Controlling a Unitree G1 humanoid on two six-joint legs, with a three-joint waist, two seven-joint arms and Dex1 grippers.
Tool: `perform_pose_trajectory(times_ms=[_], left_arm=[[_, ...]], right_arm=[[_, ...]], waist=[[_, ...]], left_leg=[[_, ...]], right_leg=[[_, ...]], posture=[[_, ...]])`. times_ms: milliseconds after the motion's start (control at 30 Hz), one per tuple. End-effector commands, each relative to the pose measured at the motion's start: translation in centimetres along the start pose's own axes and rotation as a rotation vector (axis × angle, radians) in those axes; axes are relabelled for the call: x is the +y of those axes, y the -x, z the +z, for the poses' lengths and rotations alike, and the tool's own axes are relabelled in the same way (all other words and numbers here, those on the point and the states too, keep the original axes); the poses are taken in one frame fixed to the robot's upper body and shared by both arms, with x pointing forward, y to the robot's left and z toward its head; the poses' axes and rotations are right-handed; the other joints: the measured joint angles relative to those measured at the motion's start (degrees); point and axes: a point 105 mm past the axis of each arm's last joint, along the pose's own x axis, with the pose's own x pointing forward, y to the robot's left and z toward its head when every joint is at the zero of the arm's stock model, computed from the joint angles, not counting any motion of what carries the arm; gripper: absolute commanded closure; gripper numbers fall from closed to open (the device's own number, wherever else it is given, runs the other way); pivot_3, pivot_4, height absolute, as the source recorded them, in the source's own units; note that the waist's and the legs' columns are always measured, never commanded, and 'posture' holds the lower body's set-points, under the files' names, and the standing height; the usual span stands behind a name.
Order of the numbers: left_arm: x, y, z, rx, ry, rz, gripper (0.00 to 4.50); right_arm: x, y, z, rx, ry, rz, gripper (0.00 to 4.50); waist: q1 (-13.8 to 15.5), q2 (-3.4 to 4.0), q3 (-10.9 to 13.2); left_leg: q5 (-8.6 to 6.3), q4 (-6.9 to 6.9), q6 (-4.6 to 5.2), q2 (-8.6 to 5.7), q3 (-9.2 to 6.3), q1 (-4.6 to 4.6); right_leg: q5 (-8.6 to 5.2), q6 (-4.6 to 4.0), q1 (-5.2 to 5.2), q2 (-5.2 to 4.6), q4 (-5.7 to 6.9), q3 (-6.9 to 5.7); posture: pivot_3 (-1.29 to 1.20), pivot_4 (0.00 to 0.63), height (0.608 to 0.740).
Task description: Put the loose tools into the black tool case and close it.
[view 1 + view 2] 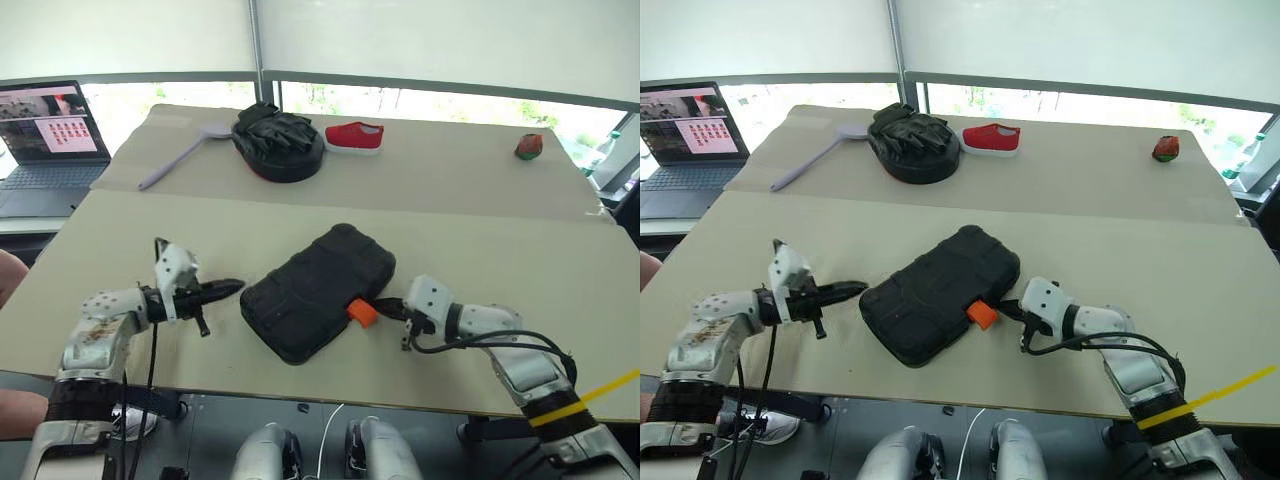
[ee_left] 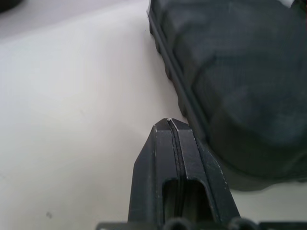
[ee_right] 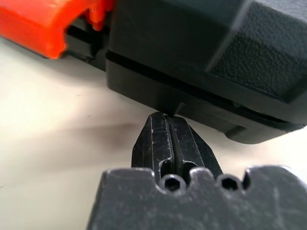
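Lying shut and slantwise near the front edge of the beige table [image 1: 520, 270], the black tool case [image 1: 318, 290] sits between the robot's two arms, its orange latch [image 1: 362, 312] jutting from the near right side. The left gripper [image 1: 232, 288] points at the case's left end from just beside it, fingers pressed together on nothing, a narrow strip of tabletop between tip and case. The right gripper [image 3: 168, 125], fingers likewise together and empty, has its tip against the lower edge of the case just right of the latch. Farther back on the table, a round pile of black gloves [image 1: 277, 140], a red shoe [image 1: 354, 136] and a pale long-handled spoon [image 1: 182, 156] lie well apart from the case; an open laptop [image 1: 45, 140] stands at the far left.
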Motion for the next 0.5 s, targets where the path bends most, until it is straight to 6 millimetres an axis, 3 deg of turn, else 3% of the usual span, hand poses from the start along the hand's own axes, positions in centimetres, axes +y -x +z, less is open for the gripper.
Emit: perform_pose_trajectory(times_ms=[33,133,300,433,500], left_arm=[[-1.4,-1.8,5.5,-0.111,-0.074,-0.128,4.48],[-3.9,-5.1,6.4,-0.06,-0.121,-0.296,4.48],[-5.5,-9.8,5.7,-0.017,-0.168,-0.365,4.48],[-6.7,-13.2,1.6,0.149,-0.166,-0.347,4.48],[-7.3,-13.1,0.2,0.222,-0.14,-0.369,4.48]], right_arm=[[-1.1,1.2,0.0,-0.009,0.009,-0.033,4.5],[-0.3,2.0,-0.4,-0.009,-0.036,-0.014,4.5],[1.2,2.9,0.1,-0.044,-0.079,0.027,4.5],[1.9,4.9,1.8,-0.102,-0.1,-0.007,4.5],[2.5,5.6,3.3,-0.148,-0.11,0.007,4.5]], waist=[[0.18,0.0,0.0],[0.59,0.02,-0.01],[0.61,0.06,-0.04],[0.3,0.07,-0.04],[-0.04,0.12,-0.07]], left_leg=[[0.0,0.0,0.0,-0.03,0.0,-0.01],[0.03,0.0,0.05,-0.14,0.04,0.03],[0.13,-0.01,0.23,-0.2,0.2,0.2],[0.15,-0.03,0.2,-0.16,0.2,0.23],[0.15,-0.04,0.2,-0.13,0.18,0.26]], right_leg=[[0.0,0.01,0.02,0.0,0.0,-0.01],[0.01,0.04,0.09,0.19,0.01,-0.02],[-0.04,0.12,0.21,0.35,0.0,0.11],[-0.05,0.11,0.18,0.45,0.0,0.19],[-0.05,0.1,0.17,0.4,0.01,0.23]], posture=[[0.0,0.15,0.74],[0.0,0.15,0.74],[0.0,0.15,0.74],[0.0,0.15,0.74],[0.0,0.15,0.74]])
